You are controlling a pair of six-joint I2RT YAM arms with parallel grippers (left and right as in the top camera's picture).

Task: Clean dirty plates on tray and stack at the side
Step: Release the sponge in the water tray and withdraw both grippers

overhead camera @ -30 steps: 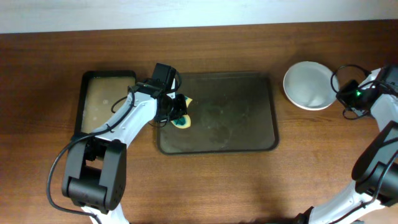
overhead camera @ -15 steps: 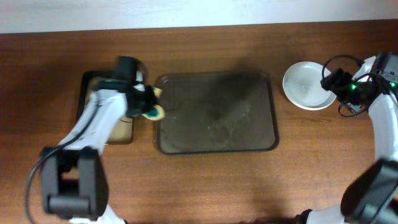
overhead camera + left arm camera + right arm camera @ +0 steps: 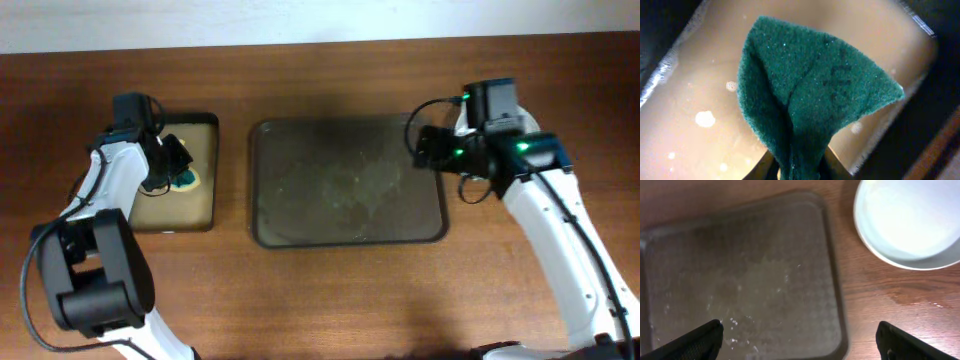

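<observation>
Green sponge [image 3: 810, 95] pinched in left hand [image 3: 796, 169] over small tray [image 3: 195, 200]: lower inside before release; right hand [image 3: 800, 335] spread wide above bare large tray [image 3: 740, 270]; a plate rests beside it on worktop [image 3: 880, 297]

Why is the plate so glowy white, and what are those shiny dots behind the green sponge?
Right wrist view: bright light washes out the white plate, hiding its surface detail; the tray looks a bit soft. Left wrist view: the sponge, pinched in the left pincer, is sharp, but the tan tray behind is out of focus, and its dots are soap suds. Overhead view: even light.
</observation>
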